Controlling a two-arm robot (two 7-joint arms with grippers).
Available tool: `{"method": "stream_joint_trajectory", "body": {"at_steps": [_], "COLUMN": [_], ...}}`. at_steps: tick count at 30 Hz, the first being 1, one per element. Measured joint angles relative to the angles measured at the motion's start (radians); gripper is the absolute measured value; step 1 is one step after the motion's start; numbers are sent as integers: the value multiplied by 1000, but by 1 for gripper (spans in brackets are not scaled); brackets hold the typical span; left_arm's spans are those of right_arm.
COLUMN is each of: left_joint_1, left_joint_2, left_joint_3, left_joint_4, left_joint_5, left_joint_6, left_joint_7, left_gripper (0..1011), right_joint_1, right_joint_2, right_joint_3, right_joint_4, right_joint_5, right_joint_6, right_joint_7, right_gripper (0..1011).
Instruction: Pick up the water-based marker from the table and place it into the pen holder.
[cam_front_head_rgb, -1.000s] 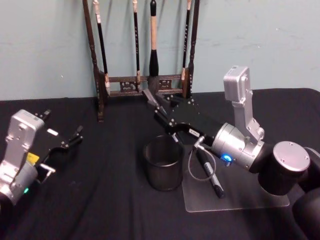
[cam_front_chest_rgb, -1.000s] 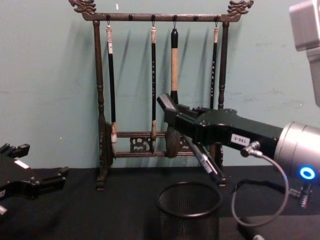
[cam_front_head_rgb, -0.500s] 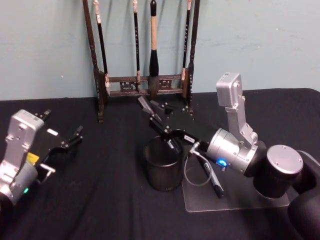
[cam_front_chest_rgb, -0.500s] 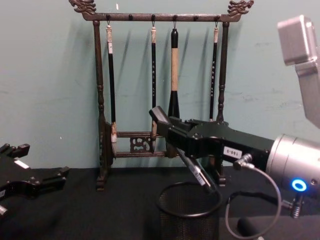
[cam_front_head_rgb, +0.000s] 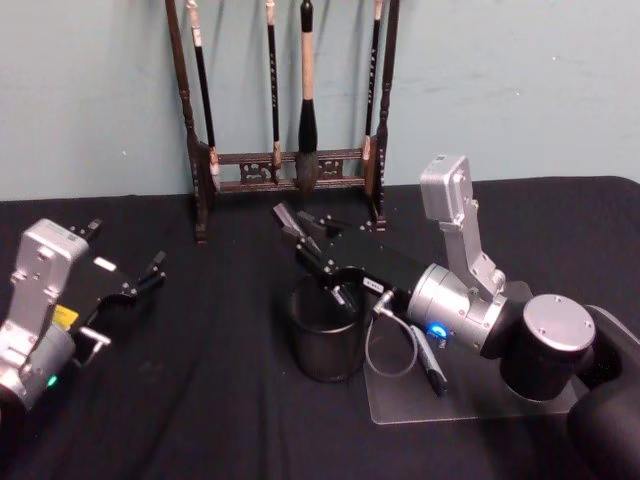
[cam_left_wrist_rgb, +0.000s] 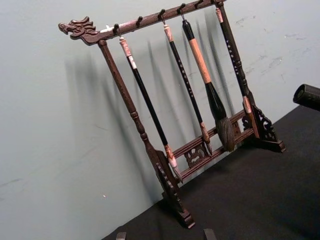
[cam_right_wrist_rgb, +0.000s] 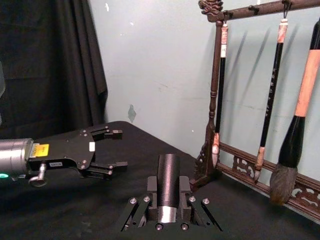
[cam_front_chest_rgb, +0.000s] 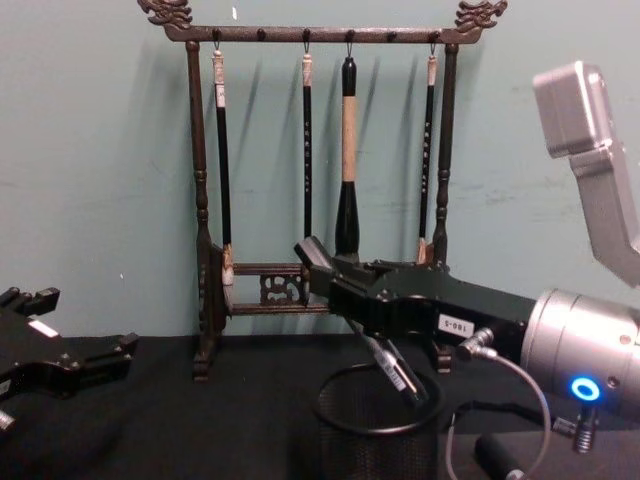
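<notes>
Lowered since earlier, right gripper (cam_front_chest_rgb: 320, 265) clamps marker (cam_front_chest_rgb: 396, 371), tilted, lower tip just inside holder (cam_front_chest_rgb: 345, 445) rim. Left gripper (cam_front_head_rgb: 135, 290) parked, fingers spread, well apart.

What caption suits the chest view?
Right gripper holds the water-based marker tilted, lower end at the mouth of the pen holder; brush rack behind; left gripper idle.

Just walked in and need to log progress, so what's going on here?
The right tool grips the water-based marker, tilted, its lower end just inside the rim of the black mesh pen holder; it is not released yet. The left tool sits open and idle at the left of the table. Another marker lies on the clear plate beside the holder.
</notes>
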Motion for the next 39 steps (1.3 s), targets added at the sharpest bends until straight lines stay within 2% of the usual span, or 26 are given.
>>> {"method": "stream_joint_trajectory", "body": {"at_steps": [3, 26, 27, 28, 29, 33, 35, 36, 39], "left_joint_1": [0, 0, 0, 0, 0, 0, 0, 0, 0], "left_joint_2": [0, 0, 0, 0, 0, 0, 0, 0, 0], "left_joint_3": [0, 0, 0, 0, 0, 0, 0, 0, 0], "left_joint_4": [0, 0, 0, 0, 0, 0, 0, 0, 0], "left_joint_5": [0, 0, 0, 0, 0, 0, 0, 0, 0], "left_joint_6": [0, 0, 0, 0, 0, 0, 0, 0, 0], "left_joint_7": [0, 0, 0, 0, 0, 0, 0, 0, 0], "left_gripper": [1001, 1001, 1001, 1001, 1001, 1001, 1001, 1001, 1001], "right_joint_1": [0, -1, -1, -1, -1, -1, -1, -1, -1], "right_joint_2": [-1, 0, 0, 0, 0, 0, 0, 0, 0], "right_joint_3": [0, 1, 1, 1, 1, 1, 1, 1, 1], "right_joint_4": [1, 0, 0, 0, 0, 0, 0, 0, 0], "right_joint_5": [-10, -6, -6, -6, -6, -5, -5, -5, -5], "right_joint_6": [-3, -1, -1, -1, -1, 0, 0, 0, 0], "right_joint_7": [-12, -6, -6, -6, -6, -5, -5, -5, -5], "right_gripper": [253, 261, 303, 397, 397, 542, 563, 644, 743]}}
